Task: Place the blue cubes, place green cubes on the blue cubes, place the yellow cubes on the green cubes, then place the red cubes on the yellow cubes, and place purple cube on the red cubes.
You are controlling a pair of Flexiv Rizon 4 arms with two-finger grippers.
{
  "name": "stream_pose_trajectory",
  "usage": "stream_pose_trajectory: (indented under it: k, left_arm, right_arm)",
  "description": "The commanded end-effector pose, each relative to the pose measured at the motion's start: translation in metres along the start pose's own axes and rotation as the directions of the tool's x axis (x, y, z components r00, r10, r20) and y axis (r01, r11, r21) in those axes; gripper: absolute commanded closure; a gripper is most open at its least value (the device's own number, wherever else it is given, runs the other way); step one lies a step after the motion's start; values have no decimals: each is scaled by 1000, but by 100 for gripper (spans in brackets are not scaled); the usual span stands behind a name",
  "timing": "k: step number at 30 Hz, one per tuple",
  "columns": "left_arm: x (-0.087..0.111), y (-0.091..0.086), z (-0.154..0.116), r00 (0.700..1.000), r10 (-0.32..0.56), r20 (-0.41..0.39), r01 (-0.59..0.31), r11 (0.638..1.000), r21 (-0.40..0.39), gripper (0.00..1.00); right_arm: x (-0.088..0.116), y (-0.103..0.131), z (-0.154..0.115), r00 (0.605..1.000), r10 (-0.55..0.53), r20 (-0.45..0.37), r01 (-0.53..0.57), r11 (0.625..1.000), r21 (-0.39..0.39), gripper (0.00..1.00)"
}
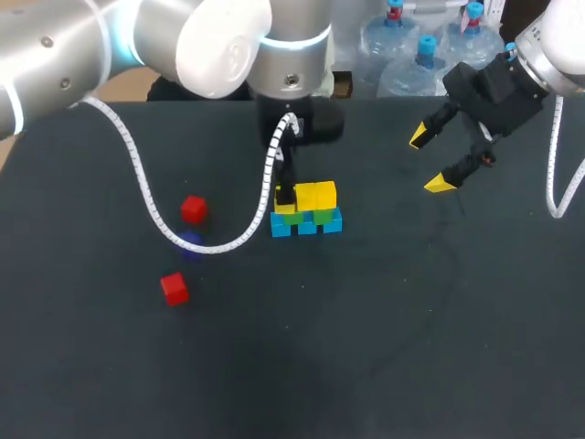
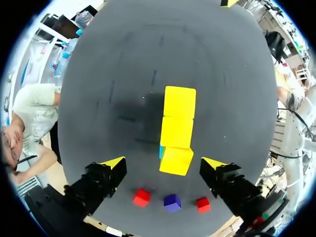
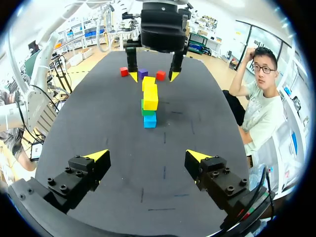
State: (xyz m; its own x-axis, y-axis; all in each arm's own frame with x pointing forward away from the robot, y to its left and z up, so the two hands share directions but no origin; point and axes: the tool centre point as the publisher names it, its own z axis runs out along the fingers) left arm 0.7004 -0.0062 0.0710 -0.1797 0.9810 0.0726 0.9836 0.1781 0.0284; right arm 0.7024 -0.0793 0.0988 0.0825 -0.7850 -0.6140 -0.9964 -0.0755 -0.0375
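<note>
Dark surface (image 1: 393,357) | left claw (image 2: 164,161) spread wide over stack (image 1: 307,210), straddling its end yellow cube (image 2: 175,160), not touching | stack: yellow cubes (image 2: 178,116) on green cubes (image 1: 322,217) on blue cubes (image 1: 306,226) | two red cubes (image 1: 193,209) and purple cube (image 2: 172,202) loose near stack | right claw (image 3: 146,155) wide, well apart from stack

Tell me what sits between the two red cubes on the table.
The purple cube sits between one red cube and the other red cube, touching neither. The left wrist view shows this plainly.
</note>
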Motion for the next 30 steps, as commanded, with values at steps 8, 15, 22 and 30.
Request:
stream_pose_trajectory:
  k: [8, 15, 22, 30]
  left_arm:
    - [37, -1, -15, 997, -63, 55, 68, 994, -91, 0]
    - [39, -1, -8, 997, -58, 49, 63, 994, -93, 100]
    - [34, -2, -1, 997, -49, 56, 53, 996, -74, 100]
    - [28, -2, 3, 998, -31, 47, 34, 997, -67, 98]
  right_arm:
    - [0, 0, 0, 1000, -1, 1, 1, 1000, 0, 0]
    - [0, 0, 0, 1000, -1, 1, 1, 1000, 0, 0]
    - [0, 0, 0, 1000, -1, 1, 1, 1000, 0, 0]
    - [0, 0, 0, 1000, -1, 1, 1, 1000, 0, 0]
